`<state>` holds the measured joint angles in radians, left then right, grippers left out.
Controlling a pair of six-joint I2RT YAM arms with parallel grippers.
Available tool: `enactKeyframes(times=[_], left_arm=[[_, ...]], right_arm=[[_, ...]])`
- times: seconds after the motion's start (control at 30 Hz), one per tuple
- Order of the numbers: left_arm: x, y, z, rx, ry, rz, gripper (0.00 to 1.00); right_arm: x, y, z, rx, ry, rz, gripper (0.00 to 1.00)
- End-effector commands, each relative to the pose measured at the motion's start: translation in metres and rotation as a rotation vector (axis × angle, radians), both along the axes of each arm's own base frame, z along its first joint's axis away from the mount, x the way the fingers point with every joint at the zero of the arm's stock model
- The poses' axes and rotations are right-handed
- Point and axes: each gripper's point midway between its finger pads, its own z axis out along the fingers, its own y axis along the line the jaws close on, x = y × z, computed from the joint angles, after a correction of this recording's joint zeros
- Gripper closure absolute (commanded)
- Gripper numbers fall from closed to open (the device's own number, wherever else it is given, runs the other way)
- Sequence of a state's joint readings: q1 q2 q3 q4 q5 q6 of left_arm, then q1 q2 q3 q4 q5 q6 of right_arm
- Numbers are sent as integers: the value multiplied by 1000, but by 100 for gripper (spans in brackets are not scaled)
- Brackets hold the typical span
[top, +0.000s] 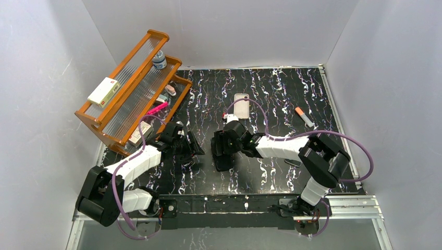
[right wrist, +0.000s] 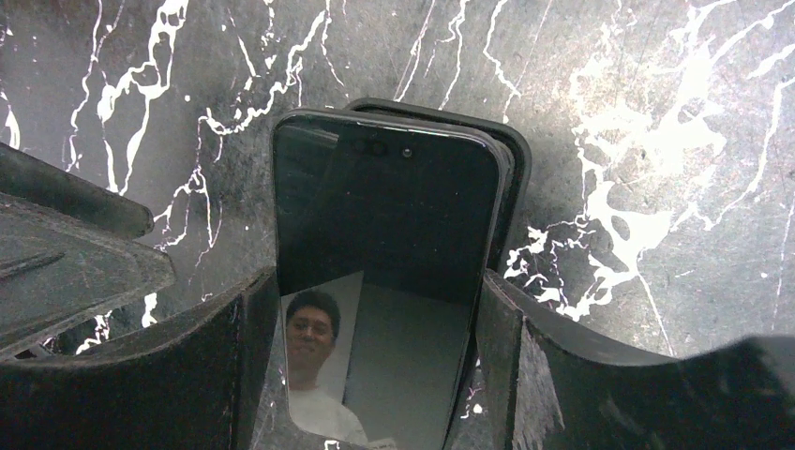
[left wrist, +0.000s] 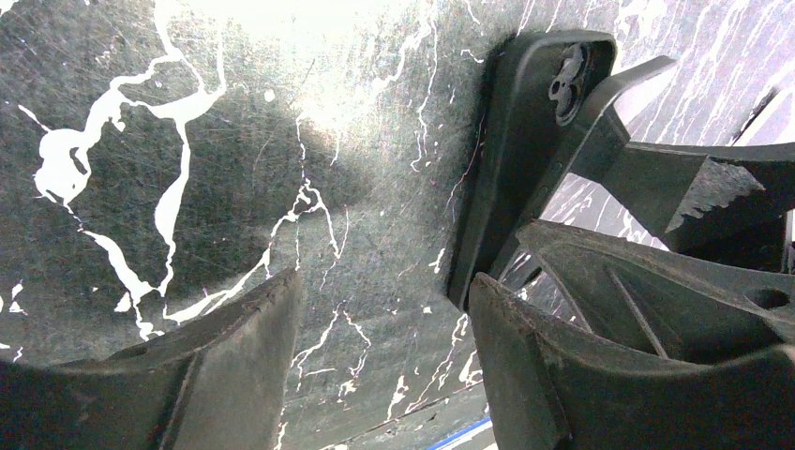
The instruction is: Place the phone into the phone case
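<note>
Insertion is not yet done: the right pincer (right wrist: pixel 375 291) pinches the phone (right wrist: pixel 384 187) by its long edges over the surface (right wrist: pixel 609 94), the left pincer (left wrist: pixel 380 286) stands spread and empty nearby, and the cream phone case (top: pixel 241 105) lies well apart, unfilled.

No lettering can be read in any of these views. A white carton (top: pixel 103 91) on the top tier of the wooden rack (top: pixel 115 70) carries red and green markings too small to make out, and the label on a small jar (top: pixel 159 60) is equally illegible. The phone (right wrist: pixel 384 216) shows no text on its glossy screen.
</note>
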<state>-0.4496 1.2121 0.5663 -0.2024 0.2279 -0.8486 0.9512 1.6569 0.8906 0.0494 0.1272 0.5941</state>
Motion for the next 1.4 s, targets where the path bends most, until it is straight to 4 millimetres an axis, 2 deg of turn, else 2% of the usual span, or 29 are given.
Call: enactKeyframes(times=[0.0, 0.17, 0.47, 0.67, 0.77, 0.83, 0.97, 1.13, 1.37], left_arm=[[4, 1, 5, 4, -7, 6, 37], [5, 0, 6, 4, -8, 0, 38], [6, -3, 8, 0, -11, -35, 35], [7, -7, 10, -5, -7, -65, 35], [9, -13, 12, -23, -10, -96, 36], [11, -19, 13, -51, -10, -120, 39], [17, -32, 17, -107, -23, -149, 46], [28, -47, 16, -121, -44, -177, 51], [42, -64, 3, -90, -48, -199, 56]], right_arm=[[4, 11, 20, 77, -35, -6, 59], [-3, 1, 18, 41, -18, -35, 50], [-14, -18, 17, -14, 41, -89, 11], [-23, -16, 27, 8, 86, -76, 1], [-25, -20, 31, 10, 93, -87, 3], [-24, -24, 34, 14, 97, -94, 8], [-17, -33, 40, 41, 116, -112, 24], [-14, -40, 37, 137, 185, -118, 41], [8, -54, 36, 223, 234, -152, 48]])
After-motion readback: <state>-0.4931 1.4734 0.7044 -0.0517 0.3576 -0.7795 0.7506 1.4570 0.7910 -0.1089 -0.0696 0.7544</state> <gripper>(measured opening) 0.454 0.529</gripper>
